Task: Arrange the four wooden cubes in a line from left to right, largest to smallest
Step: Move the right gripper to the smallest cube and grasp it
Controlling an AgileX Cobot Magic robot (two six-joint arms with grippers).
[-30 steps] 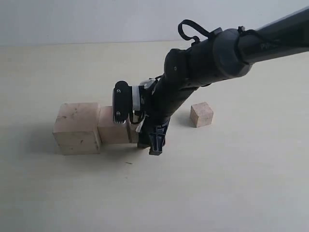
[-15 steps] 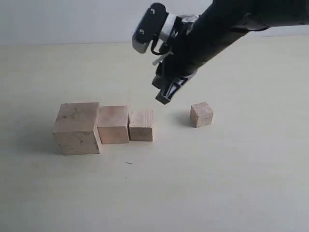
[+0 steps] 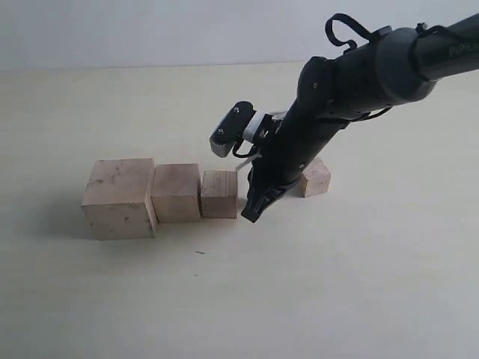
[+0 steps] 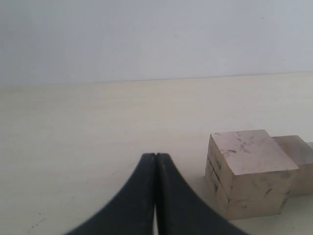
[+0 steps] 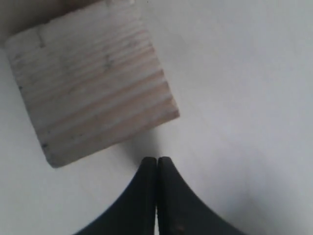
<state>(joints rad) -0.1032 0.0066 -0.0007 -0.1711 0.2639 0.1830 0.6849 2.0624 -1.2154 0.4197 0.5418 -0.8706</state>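
Observation:
Three of the wooden cubes stand touching in a row: the largest cube (image 3: 118, 198) with dark marks, the second cube (image 3: 177, 193) and the third cube (image 3: 219, 194). Further right and apart is the smallest cube (image 3: 318, 178), partly hidden behind the right arm. My right gripper (image 3: 251, 214) is shut and empty, its tip low over the table just right of the third cube (image 5: 93, 83). It shows shut in its wrist view (image 5: 156, 159). My left gripper (image 4: 156, 156) is shut and empty, short of the largest cube (image 4: 249, 171); the second cube (image 4: 299, 155) shows behind it.
The pale table (image 3: 314, 292) runs on all sides of the cubes, with a white wall (image 3: 150, 30) at the back. A gap lies between the third and smallest cubes, partly filled by the right arm (image 3: 352, 82). A tiny dark speck (image 3: 199, 253) lies in front of the row.
The right gripper left the third cube in place, rose high above the row, then came back down to the table just right of that cube. The cubes have not moved.

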